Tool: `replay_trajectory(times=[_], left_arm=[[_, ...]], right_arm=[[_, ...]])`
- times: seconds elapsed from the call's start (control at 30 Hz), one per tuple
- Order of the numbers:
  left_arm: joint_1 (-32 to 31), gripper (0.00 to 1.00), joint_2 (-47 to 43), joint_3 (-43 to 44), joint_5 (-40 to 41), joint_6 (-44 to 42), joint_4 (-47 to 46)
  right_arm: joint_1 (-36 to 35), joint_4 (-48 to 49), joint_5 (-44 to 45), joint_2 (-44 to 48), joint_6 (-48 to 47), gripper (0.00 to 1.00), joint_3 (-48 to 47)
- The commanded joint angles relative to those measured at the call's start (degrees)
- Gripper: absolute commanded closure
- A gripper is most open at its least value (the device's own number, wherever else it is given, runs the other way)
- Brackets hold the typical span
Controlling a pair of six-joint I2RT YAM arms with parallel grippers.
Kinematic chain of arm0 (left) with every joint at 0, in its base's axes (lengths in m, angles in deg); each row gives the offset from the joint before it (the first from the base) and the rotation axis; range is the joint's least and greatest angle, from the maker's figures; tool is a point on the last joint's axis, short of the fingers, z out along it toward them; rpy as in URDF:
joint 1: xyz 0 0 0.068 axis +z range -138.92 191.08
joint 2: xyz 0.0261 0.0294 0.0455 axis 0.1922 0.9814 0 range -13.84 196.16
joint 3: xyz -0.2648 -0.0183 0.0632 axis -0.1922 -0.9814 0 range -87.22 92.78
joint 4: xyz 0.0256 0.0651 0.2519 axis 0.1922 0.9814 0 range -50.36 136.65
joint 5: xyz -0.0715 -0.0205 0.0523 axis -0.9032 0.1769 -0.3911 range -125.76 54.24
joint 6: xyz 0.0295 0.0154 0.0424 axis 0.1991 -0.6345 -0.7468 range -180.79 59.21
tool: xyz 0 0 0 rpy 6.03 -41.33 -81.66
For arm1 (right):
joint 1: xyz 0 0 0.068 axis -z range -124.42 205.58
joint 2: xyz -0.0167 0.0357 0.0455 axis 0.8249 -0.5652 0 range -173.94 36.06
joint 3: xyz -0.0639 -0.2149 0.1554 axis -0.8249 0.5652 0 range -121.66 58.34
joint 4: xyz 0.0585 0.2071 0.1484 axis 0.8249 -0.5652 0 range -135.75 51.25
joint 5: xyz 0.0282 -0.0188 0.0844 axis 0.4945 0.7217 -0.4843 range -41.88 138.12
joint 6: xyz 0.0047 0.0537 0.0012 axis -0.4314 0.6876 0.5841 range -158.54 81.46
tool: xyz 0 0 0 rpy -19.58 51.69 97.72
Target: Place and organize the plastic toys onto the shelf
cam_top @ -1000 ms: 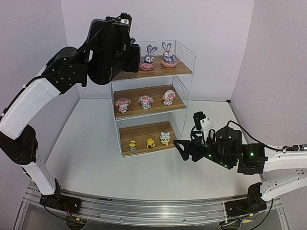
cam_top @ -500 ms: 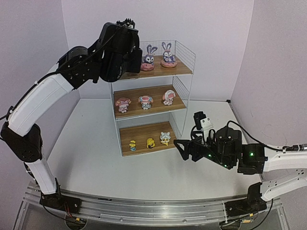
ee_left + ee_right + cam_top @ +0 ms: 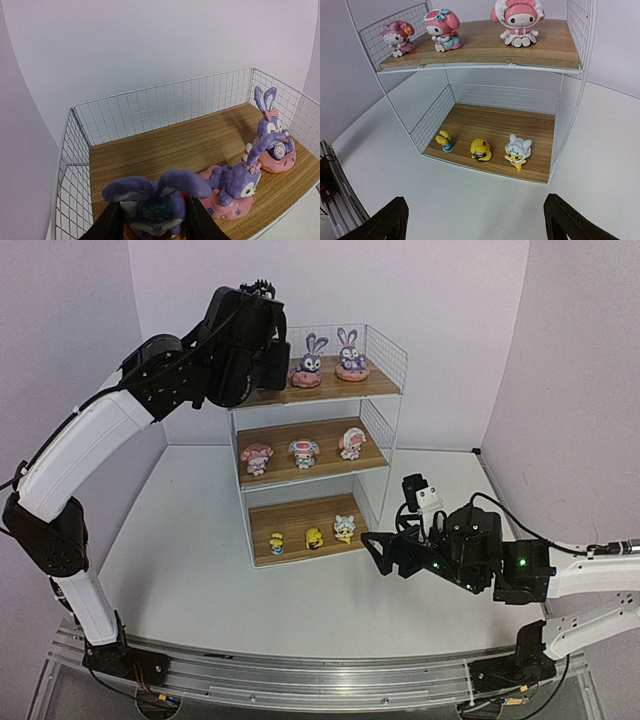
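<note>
Purple bunny [image 3: 150, 192], ears splayed sideways, seemingly facing the wrist camera, clamped in left gripper [image 3: 152, 216], right gripper [image 3: 477, 217] agape

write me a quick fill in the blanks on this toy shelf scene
The left gripper is shut on a purple bunny above the ____ board of the shelf.
____ other purple bunnies already stand on that board.
The three pink-and-white figurines stand on the ____ board.
The right gripper is ____ and holds nothing.
Missing words: top; two; middle; open.
</note>
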Motion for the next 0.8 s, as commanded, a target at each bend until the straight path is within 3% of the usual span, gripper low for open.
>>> replay_trajectory(times=[0.0,0.77], left_arm=[[0.36,1.0,-0.65,2.72,1.66,-1.04,-0.1],[2.22,0.97,1.45,3.69,2.83,0.1,3.65]], right_arm=[[-0.15,0.64,1.08,-0.42,0.79,0.09,-1.35],[-0.22,0.64,2.65,-1.16,-0.09,0.08,-1.68]])
